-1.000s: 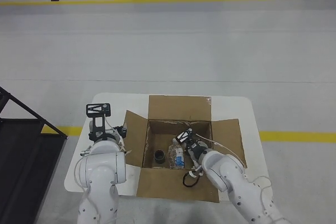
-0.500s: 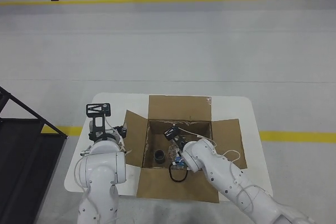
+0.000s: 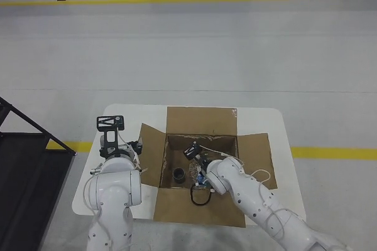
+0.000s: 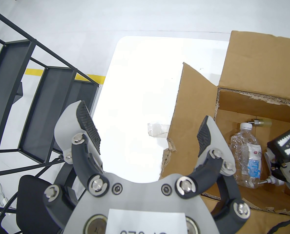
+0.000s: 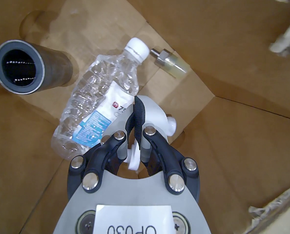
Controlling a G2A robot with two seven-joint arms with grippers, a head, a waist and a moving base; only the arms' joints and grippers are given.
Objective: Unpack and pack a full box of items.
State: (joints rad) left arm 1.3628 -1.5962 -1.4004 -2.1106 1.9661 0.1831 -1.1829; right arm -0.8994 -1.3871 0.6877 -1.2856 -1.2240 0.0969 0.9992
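An open cardboard box (image 3: 201, 122) stands on the white table (image 3: 122, 119). On its floor lie a crushed clear water bottle (image 5: 103, 103), a dark tube (image 5: 35, 69) with an open end, and a small metal fitting (image 5: 170, 63) with a clear sleeve. My right gripper (image 5: 136, 103) is down inside the box, shut, its tips over the bottle's label. A white plastic piece (image 5: 171, 123) shows behind the finger links; I cannot tell whether it is held. My left gripper (image 4: 145, 115) hangs open with nothing in it over the table, left of the box (image 4: 257, 57). From above, the right gripper (image 3: 191, 150) is over the bottle (image 3: 198, 174).
A black metal rack (image 3: 19, 169) stands off the table's left edge. A scrap of clear tape (image 4: 157, 130) lies by the box's left flap. A black cable loop (image 3: 199, 196) from the right arm hangs over the front flap. The box's four flaps are spread outward.
The right arm swung left inside the box, from the right half to above the bottle, and has hardly moved in the last half second. The left arm stayed still.
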